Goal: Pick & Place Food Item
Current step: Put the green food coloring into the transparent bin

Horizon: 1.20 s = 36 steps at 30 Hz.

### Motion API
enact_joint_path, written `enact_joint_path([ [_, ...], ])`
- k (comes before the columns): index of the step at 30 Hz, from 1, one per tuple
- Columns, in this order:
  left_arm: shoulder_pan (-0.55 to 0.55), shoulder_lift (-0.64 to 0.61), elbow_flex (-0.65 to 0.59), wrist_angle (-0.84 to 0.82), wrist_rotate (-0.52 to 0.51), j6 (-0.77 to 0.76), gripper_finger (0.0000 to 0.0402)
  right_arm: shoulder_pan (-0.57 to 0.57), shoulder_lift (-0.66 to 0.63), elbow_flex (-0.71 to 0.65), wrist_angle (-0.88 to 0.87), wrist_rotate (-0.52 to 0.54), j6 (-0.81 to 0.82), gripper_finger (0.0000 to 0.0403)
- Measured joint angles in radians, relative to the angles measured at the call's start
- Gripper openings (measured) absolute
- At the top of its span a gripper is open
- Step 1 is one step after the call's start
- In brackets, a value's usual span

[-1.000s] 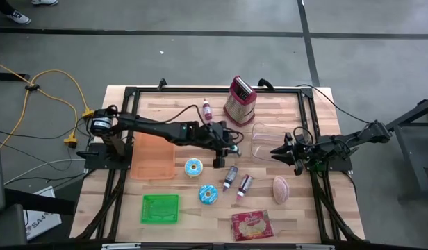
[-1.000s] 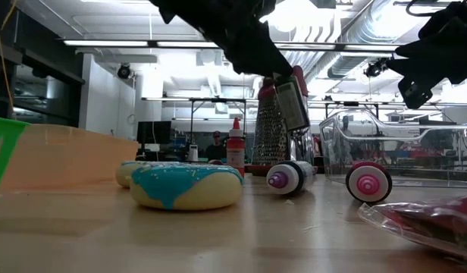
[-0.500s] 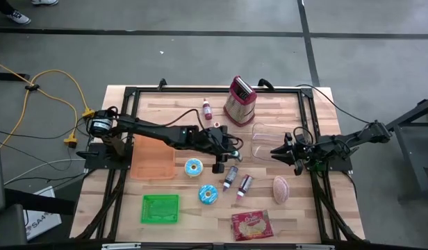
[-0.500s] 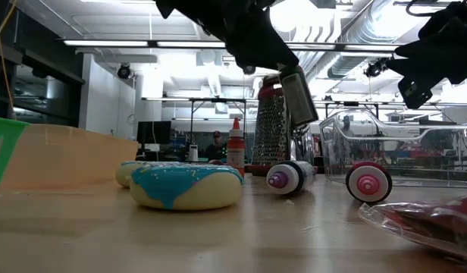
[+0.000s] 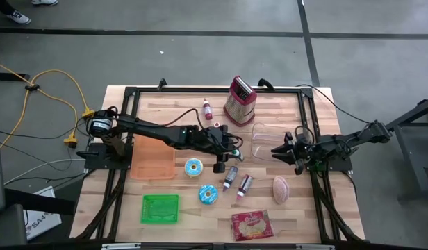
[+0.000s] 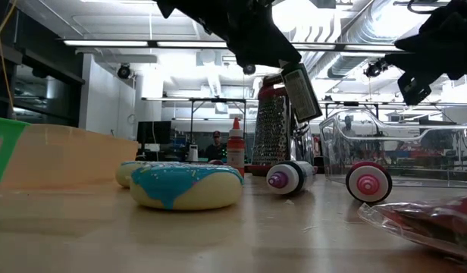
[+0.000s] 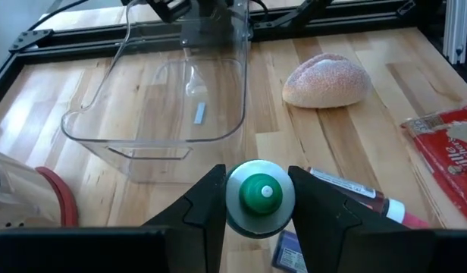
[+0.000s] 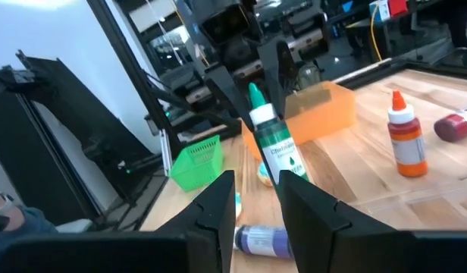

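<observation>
Left tool [image 5: 230, 149] is clamped on a green-capped bottle [image 7: 260, 196], held aloft over mid-bench, just at 9 o'clock of the clear plastic container [image 5: 264, 139]. The right wrist view shows the bottle [image 8: 274, 140] hanging tilted between the fingers [image 7: 205, 203], cap up.

Right tool [image 5: 283, 153] waits at the container's 3 o'clock edge, jaws narrow. Nothing is visibly pinched in them, and whether they touch the container wall I cannot tell.

Risks from here:
- The grip sits near the cap end with the long body hanging free. A quick swing could let the bottle pivot or slip out, landing on the purple-capped and pink-capped bottles [image 5: 231, 175] below at 6 o'clock.
- The container is light and open. A low approach would clip its rim and shove it toward the grater [image 5: 240, 101] at 12 o'clock, or into the right tool.
- Both arms sit close across the container, so a drop-off inside it leaves little clearance between the tools.
- The target is not obvious: orange bin [image 5: 153, 155] at 9 o'clock, green basket [image 5: 160, 208] at 7 o'clock, or the container. A wrong pick costs a re-grasp.

Versus one second back: the left tool has shifted slightly toward the container, and in the low view the bottle [image 6: 302, 83] leans over more. The last half second shows barely any motion. Right arm, donuts [image 5: 194, 167], bread roll [image 5: 281, 188] and snack packet [image 5: 251, 225] are unchanged.
</observation>
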Motion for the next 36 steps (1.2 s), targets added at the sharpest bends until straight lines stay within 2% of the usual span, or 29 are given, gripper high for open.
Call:
enact_joint_path([
  [6, 0.0, 0.0, 0.0, 0.0, 0.031, -0.036, 0.0115, -0.002, 0.007, 0.001, 0.047, 0.0, -0.008, 0.0093],
  [11, 0.0, 0.0, 0.0, 0.0, 0.043, -0.046, 0.0115, -0.002, 0.092, 0.043, 0.045, 0.002, -0.062, 0.0093],
  [17, 0.0, 0.0, 0.0, 0.0, 0.043, -0.071, 0.0115, -0.002, 0.311, 0.183, 0.041, -0.002, -0.146, 0.0093],
  [28, 0.0, 0.0, -0.001, -0.001, 0.044, -0.083, 0.0116, -0.002, 0.791, 0.538, -0.155, -0.08, -0.314, 0.0093],
  [36, 0.0, 0.0, -0.001, -0.005, 0.047, -0.105, 0.0116, -0.003, 1.018, 0.725, -0.32, -0.094, -0.401, 0.0093],
])
